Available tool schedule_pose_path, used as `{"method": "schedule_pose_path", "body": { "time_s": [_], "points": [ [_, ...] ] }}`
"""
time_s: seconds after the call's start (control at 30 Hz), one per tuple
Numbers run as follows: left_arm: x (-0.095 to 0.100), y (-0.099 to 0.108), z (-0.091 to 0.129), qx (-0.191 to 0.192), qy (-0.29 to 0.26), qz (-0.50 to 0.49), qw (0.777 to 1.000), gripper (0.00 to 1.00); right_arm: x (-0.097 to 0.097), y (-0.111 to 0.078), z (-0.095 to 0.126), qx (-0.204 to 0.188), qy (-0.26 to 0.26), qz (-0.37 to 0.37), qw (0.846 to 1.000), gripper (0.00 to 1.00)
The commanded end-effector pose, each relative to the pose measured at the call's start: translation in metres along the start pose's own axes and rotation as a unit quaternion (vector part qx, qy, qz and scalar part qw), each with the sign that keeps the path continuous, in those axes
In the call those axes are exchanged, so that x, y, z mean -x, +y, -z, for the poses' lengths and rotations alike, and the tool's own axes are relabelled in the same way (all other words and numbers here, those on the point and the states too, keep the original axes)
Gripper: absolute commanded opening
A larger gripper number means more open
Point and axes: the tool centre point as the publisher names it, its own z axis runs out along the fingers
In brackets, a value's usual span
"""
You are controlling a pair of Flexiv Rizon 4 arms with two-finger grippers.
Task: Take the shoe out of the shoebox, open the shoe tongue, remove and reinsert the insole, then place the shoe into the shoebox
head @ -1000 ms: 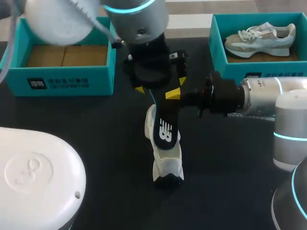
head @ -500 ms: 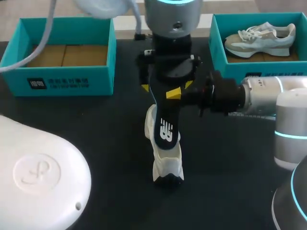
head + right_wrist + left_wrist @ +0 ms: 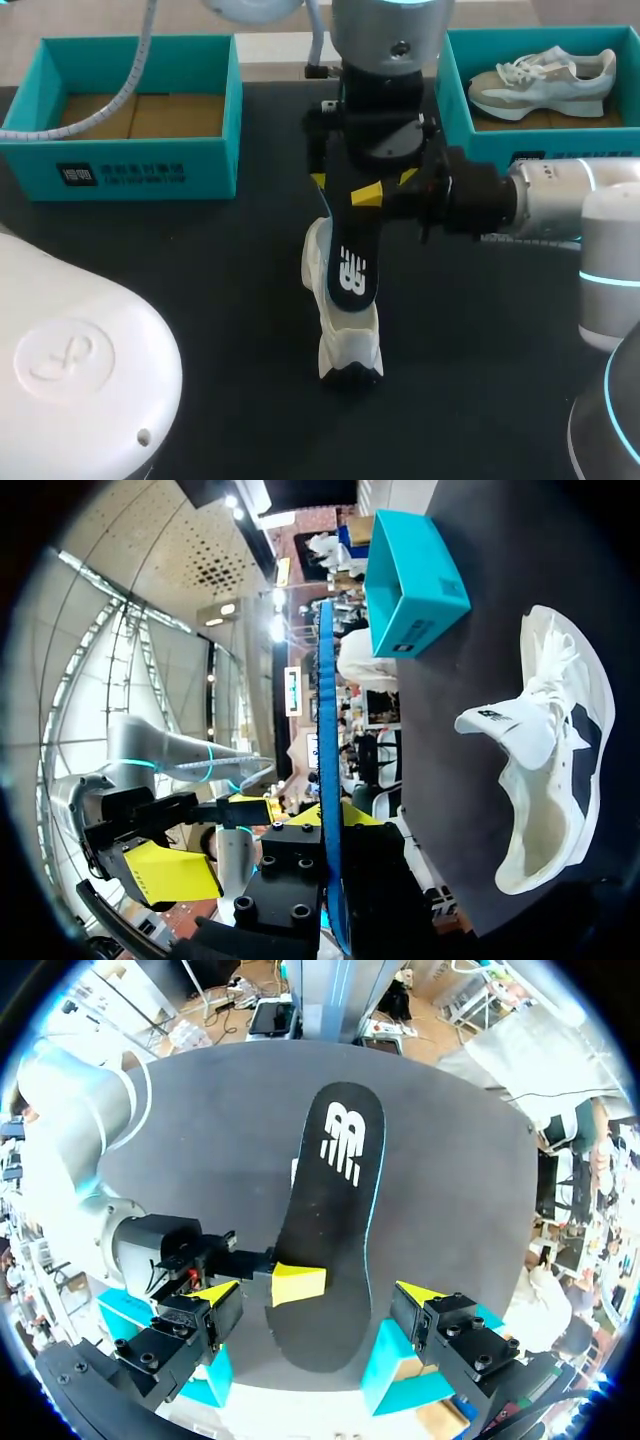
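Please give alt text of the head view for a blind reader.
The right gripper holds a black insole, the open left gripper around it, over a white shoe on the table. Behind stand an empty shoebox and a second shoebox with another shoe.

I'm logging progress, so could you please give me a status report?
Left pincer open, straddling insole. Right pincer shut on insole, above shoe on table. In the way: left pincer only.

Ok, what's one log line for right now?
step: insole out | right gripper: shut on insole, above shoe | left gripper: open, either side of insole | shoe: on table
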Motion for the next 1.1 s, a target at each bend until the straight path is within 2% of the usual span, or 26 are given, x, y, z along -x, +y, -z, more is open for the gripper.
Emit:
{"method": "schedule_pose_path", "body": {
  "time_s": [0.03, 0.3, 0.4, 0.6, 0.73, 0.97, 1.1],
  "points": [
    [-0.006, -0.001, -0.002, 0.005, -0.013, 0.001, 1.0, 1.0, 0.001, 0.0, 0.0, 0.0, 0.0, 0.0, 1.0, 0.0],
    [-0.014, -0.001, -0.005, 0.002, -0.052, -0.003, 0.999, 1.0, 0.001, -0.002, 0.003, 0.002, 0.0, -0.002, 1.0, 0.0],
    [-0.019, -0.003, -0.001, 0.012, -0.068, -0.007, 0.998, 1.0, 0.002, -0.003, 0.005, 0.004, 0.002, -0.004, 1.0, 0.0],
    [-0.033, -0.006, 0.0, 0.008, -0.16, -0.001, 0.987, 1.0, 0.0, -0.001, 0.01, 0.0, 0.001, -0.009, 1.0, 0.0],
    [-0.041, -0.011, -0.004, 0.005, -0.233, -0.006, 0.973, 1.0, -0.003, 0.0, 0.014, -0.001, -0.003, -0.01, 1.0, 0.0],
    [-0.055, -0.017, -0.018, -0.013, -0.308, 0.006, 0.951, 1.0, -0.007, -0.001, 0.019, 0.002, -0.009, -0.011, 1.0, 0.0],
    [-0.062, -0.018, -0.026, -0.001, -0.332, 0.0, 0.943, 1.0, -0.007, -0.002, 0.02, 0.002, -0.011, -0.013, 1.0, 0.0]
  ]
}}
